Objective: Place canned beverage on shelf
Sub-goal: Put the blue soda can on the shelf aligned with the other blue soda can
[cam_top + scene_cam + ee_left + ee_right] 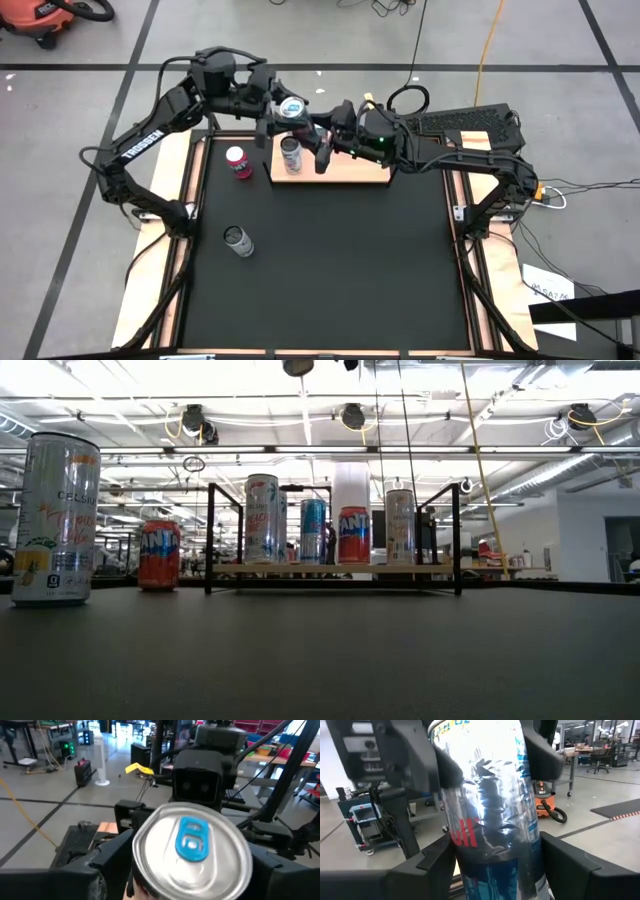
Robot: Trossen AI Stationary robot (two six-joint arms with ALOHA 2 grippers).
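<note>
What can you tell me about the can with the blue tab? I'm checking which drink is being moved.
The can is shiny silver metal with a blue pull tab lying flat on top. Its side carries blue print and red letters. It is held in the air above the shelf's back left corner; its base is hidden. The left gripper is closing around its upper part; the right gripper holds it lower down.

The left arm (140, 148) carries the white word "TROSSEN" along its link in the high view. In the low view, the tall white can (57, 520) near on the left reads "CELSIUS" with a "9" low down. The orange can (158, 555) beside it reads "FANTA", as does the red can (353, 536) on the shelf (335, 569).
</note>
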